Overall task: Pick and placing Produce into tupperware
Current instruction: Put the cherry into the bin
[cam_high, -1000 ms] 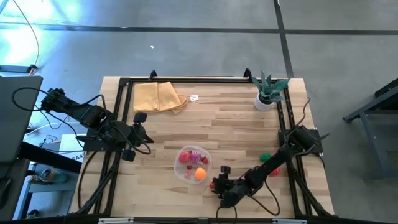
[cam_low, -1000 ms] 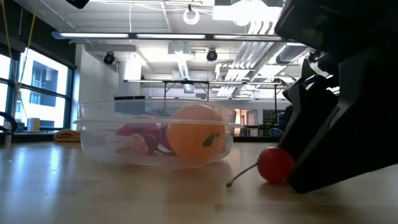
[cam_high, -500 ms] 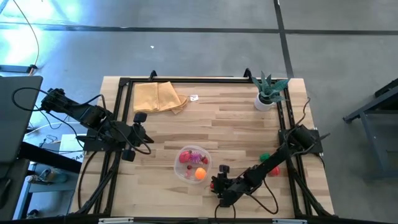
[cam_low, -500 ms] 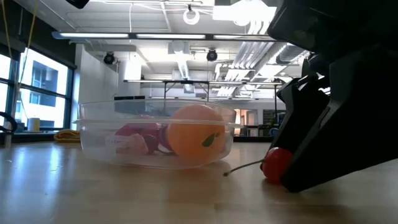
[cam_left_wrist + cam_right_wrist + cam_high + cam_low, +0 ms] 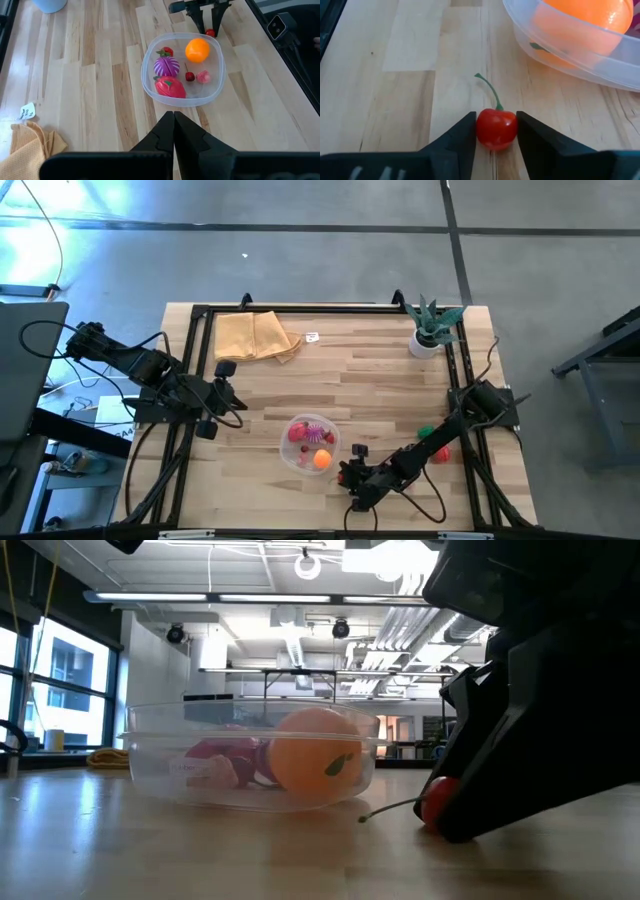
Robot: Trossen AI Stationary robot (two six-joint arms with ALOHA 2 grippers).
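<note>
Red cherry (image 5: 496, 128) pinched by right end effector (image 5: 495, 131); beside tupperware (image 5: 580, 52).

The high view looks straight down on the whole table (image 5: 380, 370); the low view sits at tabletop height, very close to the tupperware (image 5: 250, 755). The left wrist view sees the tupperware from farther off, while the right wrist view is right up against its rim.
</note>
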